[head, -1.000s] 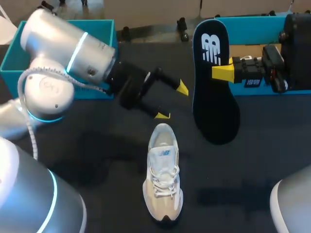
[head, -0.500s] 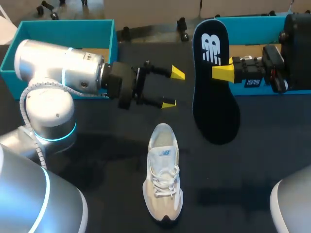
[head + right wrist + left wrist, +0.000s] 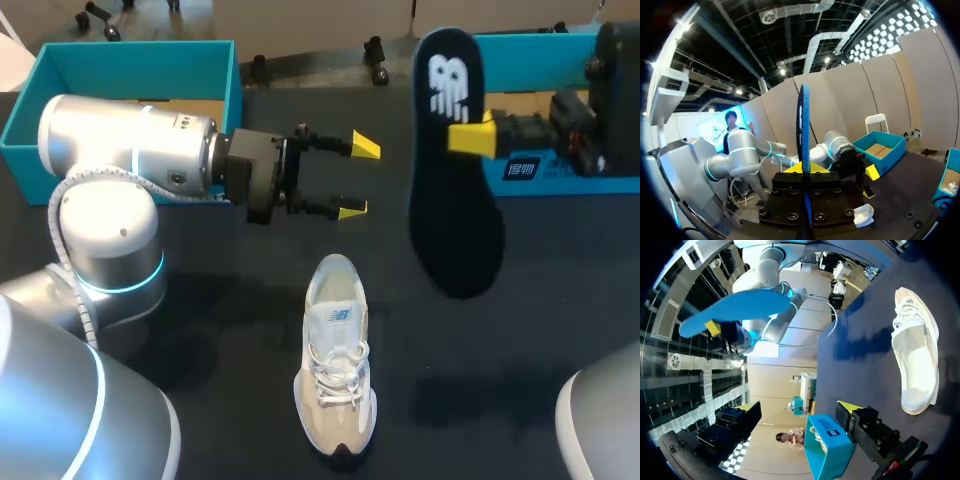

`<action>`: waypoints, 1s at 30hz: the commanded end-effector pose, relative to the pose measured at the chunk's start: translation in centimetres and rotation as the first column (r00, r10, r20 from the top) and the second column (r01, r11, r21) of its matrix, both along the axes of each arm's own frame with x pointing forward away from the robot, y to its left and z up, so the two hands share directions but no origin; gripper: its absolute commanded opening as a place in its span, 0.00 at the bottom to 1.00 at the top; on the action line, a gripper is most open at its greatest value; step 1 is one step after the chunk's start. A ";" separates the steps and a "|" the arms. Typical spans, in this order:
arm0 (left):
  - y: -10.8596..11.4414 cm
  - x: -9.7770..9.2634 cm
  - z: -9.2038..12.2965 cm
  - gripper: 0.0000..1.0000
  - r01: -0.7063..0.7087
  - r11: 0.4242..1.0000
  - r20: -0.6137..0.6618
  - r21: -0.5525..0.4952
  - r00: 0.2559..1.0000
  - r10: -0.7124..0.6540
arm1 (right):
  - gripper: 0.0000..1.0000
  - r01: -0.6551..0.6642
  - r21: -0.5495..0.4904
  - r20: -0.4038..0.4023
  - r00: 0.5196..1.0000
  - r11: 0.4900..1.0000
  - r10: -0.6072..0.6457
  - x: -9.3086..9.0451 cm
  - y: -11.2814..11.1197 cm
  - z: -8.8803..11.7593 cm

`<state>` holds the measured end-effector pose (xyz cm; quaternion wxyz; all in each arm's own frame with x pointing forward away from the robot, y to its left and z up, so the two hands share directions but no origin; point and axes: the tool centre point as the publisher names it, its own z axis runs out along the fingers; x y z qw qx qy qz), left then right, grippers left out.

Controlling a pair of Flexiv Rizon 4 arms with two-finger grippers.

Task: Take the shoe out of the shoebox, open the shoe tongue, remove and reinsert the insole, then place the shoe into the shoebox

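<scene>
At the far left of the surface (image 3: 200,300) sits an open teal shoebox half (image 3: 130,60), its brown floor showing; the left arm (image 3: 130,160) comes in low in front of it and lies roughly level, pointing toward the middle; the left claw (image 3: 358,178) hangs in the air with its two yellow-tipped fingers spread apart and nothing between them, near the heel of the shoe and short of the insole.

In the middle, the shoe (image 3: 336,355) rests upright on its sole on the dark surface, pale with white laces, heel pointing away toward the back edge; no claw touches it; in the left wrist view the same shoe (image 3: 917,355) lies ahead of the open fingers and off to one side, while the insole (image 3: 740,307) shows as a blue blade held aloft by the other arm.

Right of the shoe, the insole (image 3: 455,200) hangs clear of the surface, dark face with a white logo turned to the head camera, heel end uppermost; the right claw (image 3: 470,138) is clamped on its upper part, a yellow tip on each face; in the right wrist view the insole (image 3: 803,130) stands edge-on between the fingers (image 3: 790,169).

Behind the right claw, along the back right, lies the second shoebox half (image 3: 540,110), also teal and open.
</scene>
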<state>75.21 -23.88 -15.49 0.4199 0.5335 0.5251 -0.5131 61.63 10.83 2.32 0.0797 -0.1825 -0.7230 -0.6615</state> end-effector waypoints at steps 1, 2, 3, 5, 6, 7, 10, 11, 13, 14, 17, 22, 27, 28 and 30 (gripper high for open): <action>-0.1 0.0 0.0 1.00 -0.001 1.000 0.001 0.000 1.000 0.001 | 0.00 -0.087 -0.005 -0.077 0.993 0.996 0.086 5.8 -1.5 -0.6; -0.1 0.0 0.0 1.00 -0.001 1.000 0.001 0.000 1.000 0.001 | 0.00 -0.085 -0.005 -0.101 0.991 0.996 0.084 6.5 -1.9 -1.0; -0.1 0.0 0.0 1.00 -0.001 1.000 0.001 0.000 1.000 0.001 | 0.00 -0.093 0.001 -0.118 0.989 0.996 0.093 7.1 -2.3 -1.4; -0.1 0.0 0.0 1.00 -0.001 1.000 0.001 0.000 1.000 0.001 | 0.00 -0.088 0.002 -0.163 0.983 0.996 0.087 8.3 -3.1 -2.4; -0.1 0.0 0.0 1.00 -0.001 1.000 0.001 0.000 1.000 0.001 | 0.00 -0.088 0.008 -0.196 0.977 0.996 0.088 8.9 -3.4 -2.9; -0.1 0.0 0.0 1.00 -0.001 1.000 0.001 0.000 1.000 0.001 | 0.00 -0.084 0.016 -0.220 0.972 0.996 0.085 9.5 -3.7 -3.4; -0.1 0.0 0.0 1.00 -0.001 1.000 0.001 0.000 1.000 0.001 | 0.00 -0.038 0.025 -0.383 0.923 0.999 0.045 11.0 -4.3 -4.8; -0.1 0.0 0.0 1.00 -0.001 1.000 0.001 0.000 1.000 0.001 | 0.00 -0.038 0.025 -0.383 0.923 0.999 0.045 11.0 -4.3 -4.8; -0.1 0.0 0.0 1.00 -0.001 1.000 0.001 0.000 1.000 0.001 | 0.00 -0.038 0.025 -0.383 0.923 0.999 0.045 11.0 -4.3 -4.8; -0.1 0.0 0.0 1.00 -0.001 1.000 0.001 0.000 1.000 0.001 | 0.00 -0.038 0.025 -0.383 0.923 0.999 0.045 11.0 -4.3 -4.8; -0.1 0.0 0.0 1.00 -0.001 1.000 0.001 0.000 1.000 0.001 | 0.00 -0.038 0.025 -0.383 0.923 0.999 0.045 11.0 -4.3 -4.8; -0.1 0.0 0.0 1.00 -0.001 1.000 0.001 0.000 1.000 0.001 | 0.00 -0.038 0.025 -0.383 0.923 0.999 0.045 11.0 -4.3 -4.8; -0.1 0.0 0.0 1.00 -0.001 1.000 0.001 0.000 1.000 0.001 | 0.00 -0.026 0.048 -0.401 0.915 0.999 0.043 11.7 -4.8 -5.3; -0.1 0.0 0.0 1.00 -0.001 1.000 0.001 0.000 1.000 0.001 | 0.00 -0.018 0.061 -0.433 0.900 0.998 0.043 12.3 -5.4 -5.8; -0.1 0.0 0.0 1.00 -0.001 1.000 0.001 0.000 1.000 0.001 | 0.00 -0.003 0.101 -0.500 0.865 0.995 0.054 13.5 -6.3 -6.9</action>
